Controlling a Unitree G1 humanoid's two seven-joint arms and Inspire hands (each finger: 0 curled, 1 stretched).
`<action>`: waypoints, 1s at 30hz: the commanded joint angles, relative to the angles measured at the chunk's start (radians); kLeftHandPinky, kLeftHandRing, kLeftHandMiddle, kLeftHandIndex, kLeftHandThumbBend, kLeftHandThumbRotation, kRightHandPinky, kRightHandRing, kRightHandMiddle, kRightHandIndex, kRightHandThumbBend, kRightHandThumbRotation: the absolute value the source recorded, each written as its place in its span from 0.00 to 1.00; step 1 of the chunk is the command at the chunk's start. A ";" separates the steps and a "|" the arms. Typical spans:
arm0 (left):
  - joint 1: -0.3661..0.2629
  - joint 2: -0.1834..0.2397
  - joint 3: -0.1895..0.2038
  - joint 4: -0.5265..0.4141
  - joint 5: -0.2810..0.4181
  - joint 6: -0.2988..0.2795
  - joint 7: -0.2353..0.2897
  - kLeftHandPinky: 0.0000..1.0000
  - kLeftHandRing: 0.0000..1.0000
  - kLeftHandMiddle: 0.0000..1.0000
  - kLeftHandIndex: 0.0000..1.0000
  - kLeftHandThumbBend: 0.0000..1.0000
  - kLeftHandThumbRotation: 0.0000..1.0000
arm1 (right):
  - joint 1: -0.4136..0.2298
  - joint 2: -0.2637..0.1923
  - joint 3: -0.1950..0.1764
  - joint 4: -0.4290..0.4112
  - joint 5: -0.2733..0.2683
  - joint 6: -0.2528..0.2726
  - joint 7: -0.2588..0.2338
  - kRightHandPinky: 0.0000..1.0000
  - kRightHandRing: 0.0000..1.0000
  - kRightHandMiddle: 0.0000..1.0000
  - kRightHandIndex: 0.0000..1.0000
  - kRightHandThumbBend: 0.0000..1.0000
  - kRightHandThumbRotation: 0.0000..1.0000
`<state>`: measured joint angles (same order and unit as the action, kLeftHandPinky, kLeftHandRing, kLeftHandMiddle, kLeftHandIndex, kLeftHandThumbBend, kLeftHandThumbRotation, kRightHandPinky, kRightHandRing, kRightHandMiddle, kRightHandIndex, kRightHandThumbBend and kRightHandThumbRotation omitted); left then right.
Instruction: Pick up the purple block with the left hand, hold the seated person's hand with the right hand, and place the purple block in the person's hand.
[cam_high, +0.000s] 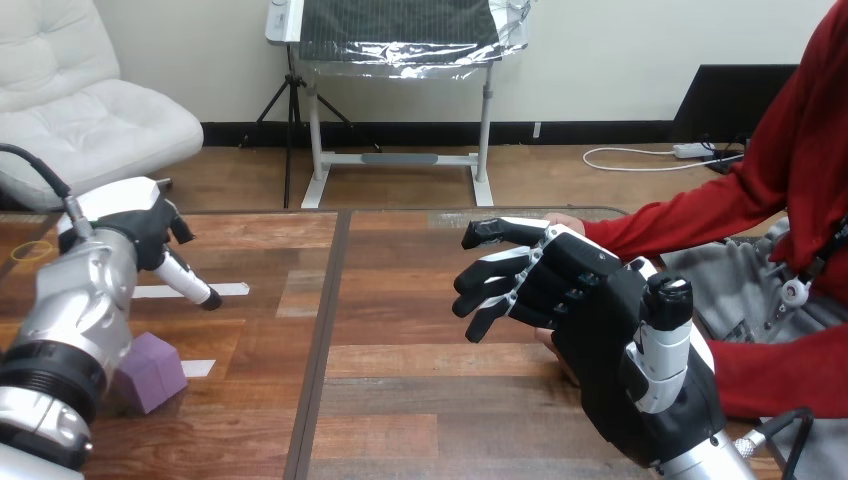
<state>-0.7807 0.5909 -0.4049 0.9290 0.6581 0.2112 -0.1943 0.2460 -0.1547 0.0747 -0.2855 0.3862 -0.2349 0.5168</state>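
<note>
The purple block (152, 372) lies on the wooden table (420, 400) at the near left, its left side hidden behind my left forearm. My left hand (145, 235) hovers above and just beyond the block, apart from it, open, with one straight digit pointing down to the right. My right hand (600, 320) is raised at the right, open, its fingers (495, 290) stretched leftward and holding nothing. The person's hand (566, 221) reaches in from the right on a red sleeve and sits mostly hidden behind my right hand. I cannot tell whether the two touch.
Two white tape strips (150, 291) (198, 367) lie on the table near the block. A dark seam (325, 340) runs front to back through the tabletop. The person's other red-sleeved arm (780, 370) rests at the near right edge.
</note>
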 joint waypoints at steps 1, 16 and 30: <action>-0.029 0.022 0.010 -0.032 -0.006 -0.005 -0.023 0.65 0.81 0.83 0.78 0.83 0.25 | -0.049 0.009 -0.008 -0.013 0.012 -0.018 0.003 0.43 0.56 0.60 0.70 0.94 1.00; -0.030 0.020 -0.004 -0.005 0.008 0.006 -0.056 0.70 0.85 0.85 0.82 0.85 0.32 | -0.050 0.010 -0.011 -0.011 0.007 -0.021 0.000 0.43 0.56 0.60 0.70 0.94 1.00; -0.033 0.019 -0.014 0.021 0.008 0.008 -0.099 0.71 0.84 0.85 0.83 0.85 0.34 | -0.050 0.010 -0.011 -0.012 0.003 -0.023 -0.003 0.42 0.56 0.60 0.69 0.94 1.00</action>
<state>-0.7807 0.5954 -0.4113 0.9426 0.6590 0.2174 -0.2831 0.2458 -0.1548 0.0746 -0.2855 0.3858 -0.2349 0.5155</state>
